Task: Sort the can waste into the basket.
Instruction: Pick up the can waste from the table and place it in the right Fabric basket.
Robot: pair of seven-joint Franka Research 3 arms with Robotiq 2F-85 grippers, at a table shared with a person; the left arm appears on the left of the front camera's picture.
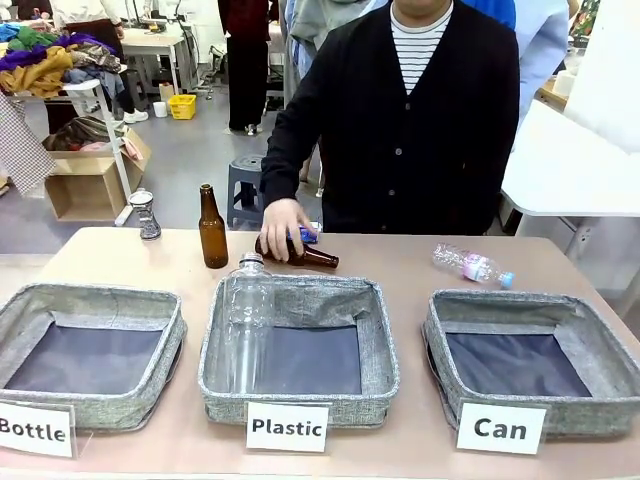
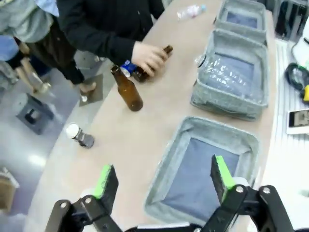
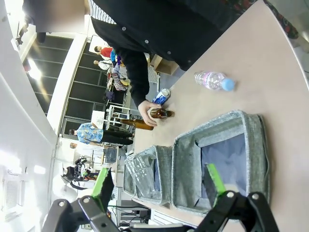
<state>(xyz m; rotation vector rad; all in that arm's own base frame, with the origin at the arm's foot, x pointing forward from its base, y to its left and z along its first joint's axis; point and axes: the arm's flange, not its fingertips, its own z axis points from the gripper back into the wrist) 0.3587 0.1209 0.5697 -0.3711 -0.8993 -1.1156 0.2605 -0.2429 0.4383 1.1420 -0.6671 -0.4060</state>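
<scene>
Three grey bins sat in a row along the near edge of the table [image 1: 400,270], with white cards reading "Bottle" [image 1: 35,430], "Plastic" [image 1: 287,427] and "Can" [image 1: 500,428]. The basket [image 1: 437,340] behind the "Can" card was at the right end, its dark bottom showing. The dark slim can [image 1: 146,214] stood upright at the far-left edge. The blue can [image 1: 306,235] lay at the far edge, just behind a lying brown bottle [image 1: 315,257] under the person's hand [image 1: 283,222]. A bare strip of table ran between bins and bottles. The left end effector [image 2: 164,179] hung wide open off to the side of the "Bottle" bin [image 2: 166,164], and the right end effector [image 3: 159,181] was wide open short of the basket
</scene>
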